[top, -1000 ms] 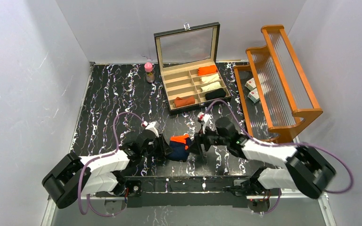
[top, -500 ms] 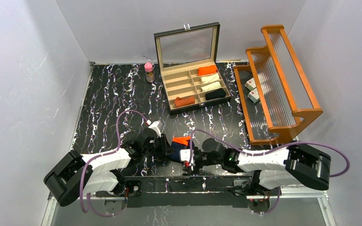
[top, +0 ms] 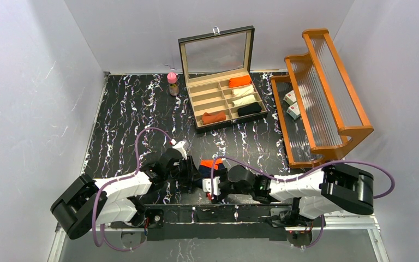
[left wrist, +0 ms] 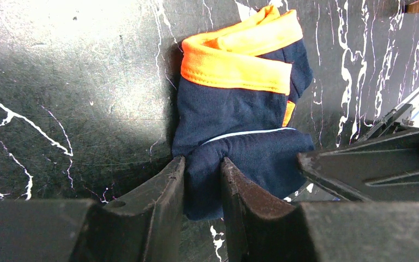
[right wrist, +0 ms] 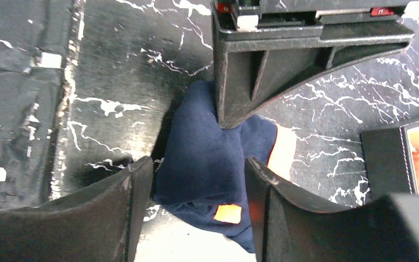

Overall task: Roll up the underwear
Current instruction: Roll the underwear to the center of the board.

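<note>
Left hand (left wrist: 203,177) clamped on the near fold of the navy underwear (left wrist: 232,106) | right hand (right wrist: 196,166) spread, straddling the bundle from 3 o'clock | garment at 6 o'clock on the tabletop (top: 131,109), orange trim towards 12 | risk: hands crowded, so closing may clash fingers or tug the roll loose

Navy, orange-trimmed underwear (left wrist: 234,109) on a black table (left wrist: 60,82) veined with white.

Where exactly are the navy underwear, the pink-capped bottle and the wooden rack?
navy underwear (left wrist: 229,112), left wrist view, on the navy body below the orange band.
pink-capped bottle (top: 172,77), top external view, on its pink cap.
wooden rack (top: 355,131), top external view, on its near end piece.
</note>
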`<state>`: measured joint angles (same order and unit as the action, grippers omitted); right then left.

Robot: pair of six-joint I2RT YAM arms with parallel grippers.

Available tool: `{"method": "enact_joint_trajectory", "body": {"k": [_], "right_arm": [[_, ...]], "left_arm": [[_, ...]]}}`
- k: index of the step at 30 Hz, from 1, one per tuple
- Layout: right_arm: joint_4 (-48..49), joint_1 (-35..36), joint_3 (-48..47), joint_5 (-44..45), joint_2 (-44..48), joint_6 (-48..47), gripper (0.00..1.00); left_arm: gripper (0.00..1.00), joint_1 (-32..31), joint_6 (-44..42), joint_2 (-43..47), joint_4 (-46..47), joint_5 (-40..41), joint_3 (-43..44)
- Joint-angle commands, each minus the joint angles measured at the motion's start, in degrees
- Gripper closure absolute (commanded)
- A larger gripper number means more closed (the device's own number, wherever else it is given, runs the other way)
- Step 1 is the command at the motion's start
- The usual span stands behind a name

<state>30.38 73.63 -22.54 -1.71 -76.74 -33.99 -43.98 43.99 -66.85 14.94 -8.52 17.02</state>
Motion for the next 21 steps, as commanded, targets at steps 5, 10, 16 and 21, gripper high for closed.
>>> {"method": "enact_joint_trajectory", "body": {"k": [5,10,16,21], "right_arm": [[-0.8,0.61,-2.96,-0.15,-3.47,1.2,0.5],[-0.7,1.67,-1.4,0.8,-3.95,5.31,0.69],[-4.37,1.66,-3.04,0.06,-8.18,18.42,0.88],[-1.54,1.76,-1.69,1.09,-10.26,24.17,0.7]], "left_arm": [[0.72,-0.14,-2.66,-0.82,-10.23,0.12,-0.59],[0.71,-0.14,-1.95,-0.13,-11.03,0.87,-0.56],[0.68,-0.14,0.04,2.35,-11.81,1.72,0.13],[0.67,-0.14,-1.49,1.24,-14.08,1.87,2.61]]}}
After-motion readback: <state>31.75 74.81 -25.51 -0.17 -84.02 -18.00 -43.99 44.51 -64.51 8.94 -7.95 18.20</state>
